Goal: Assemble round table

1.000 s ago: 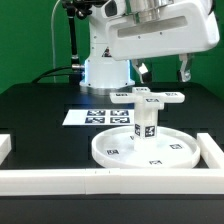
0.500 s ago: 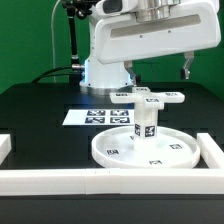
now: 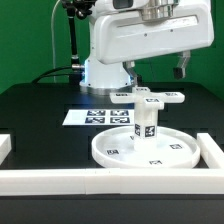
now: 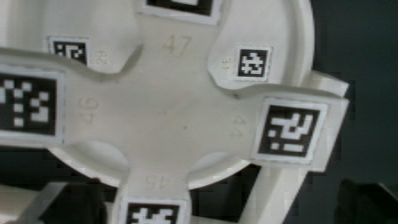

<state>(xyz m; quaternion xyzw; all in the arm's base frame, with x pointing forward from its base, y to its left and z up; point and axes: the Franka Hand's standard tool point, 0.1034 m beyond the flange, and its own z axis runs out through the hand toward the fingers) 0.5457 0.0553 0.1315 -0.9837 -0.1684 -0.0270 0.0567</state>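
Observation:
The large round disc (image 3: 110,152) lies flat on the black table. The short post (image 3: 146,128) stands upright on its middle, and the cross-shaped foot (image 3: 150,97) sits on top of the post. My gripper (image 3: 158,70) hangs above the foot, clear of it, with its dark fingers (image 3: 182,68) wide apart and nothing between them. The wrist view looks straight down on the foot (image 4: 178,100), with the disc (image 4: 267,30) behind it. The fingers show at the bottom corners of that view.
The marker board (image 3: 95,117) lies behind the disc, toward the exterior view's left. White border walls run along the front (image 3: 60,180) and at the exterior view's right (image 3: 212,152). The robot's base (image 3: 105,72) stands at the back.
The arm's white hand has shifted a little and looks larger in the exterior view. The disc, post and foot have not moved.

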